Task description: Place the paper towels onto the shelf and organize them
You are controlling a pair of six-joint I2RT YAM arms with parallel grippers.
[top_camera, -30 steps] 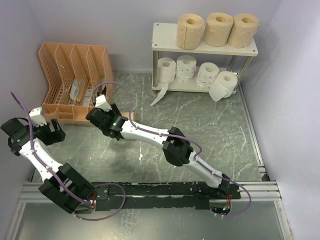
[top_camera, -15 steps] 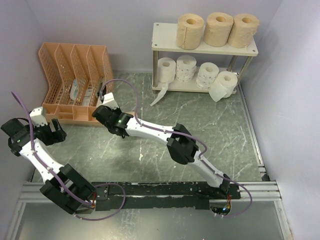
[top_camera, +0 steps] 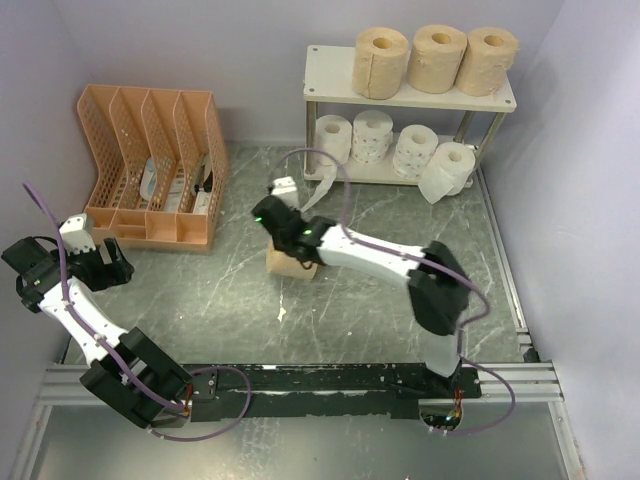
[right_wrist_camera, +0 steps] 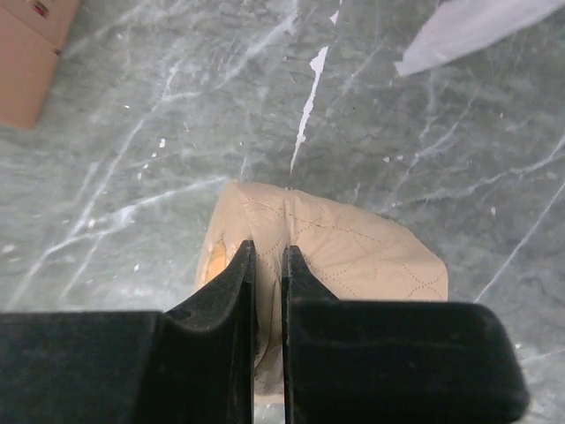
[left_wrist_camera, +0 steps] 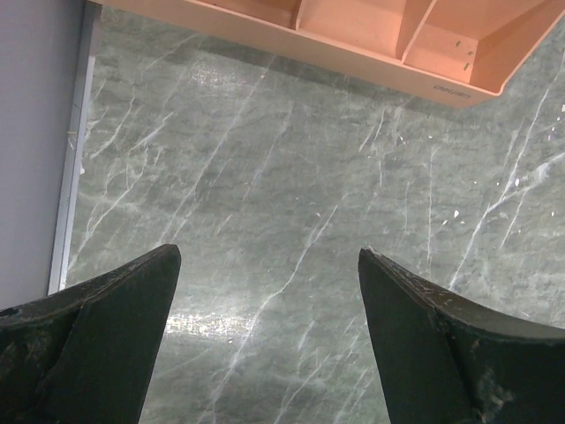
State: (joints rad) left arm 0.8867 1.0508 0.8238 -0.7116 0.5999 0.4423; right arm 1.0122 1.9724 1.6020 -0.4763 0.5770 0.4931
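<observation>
The jaws of the right gripper (right_wrist_camera: 265, 256) stand narrow, nipped onto the soft wall of a tan roll (top_camera: 290, 263), with only a thin fold of paper between them. In the overhead view that roll sits at the middle of the frame, low over the green marbled table (top_camera: 400, 235), under the outstretched right arm (whether it rests on the stone or hangs just clear, I cannot tell). The wrist view shows it squashed a little, with its hollow core facing the left of the frame.

The left gripper (left_wrist_camera: 267, 256) hangs at the left edge of the overhead view with its jaws spread wide. Nothing lies between them but bare table. The orange file rack (top_camera: 150, 165) stands just beyond it, in the upper left.

The shelf (top_camera: 330, 75) is in the upper right. Three more tan rolls (top_camera: 440, 58) stand in a row on its top board. Four white rolls (top_camera: 371, 135) sit on the lower board. The rightmost white roll (top_camera: 447, 170) sits at the front corner, with a sheet hanging loose. A loose strip of paper (top_camera: 315, 195) trails onto the table from the shelf's lower left corner.
</observation>
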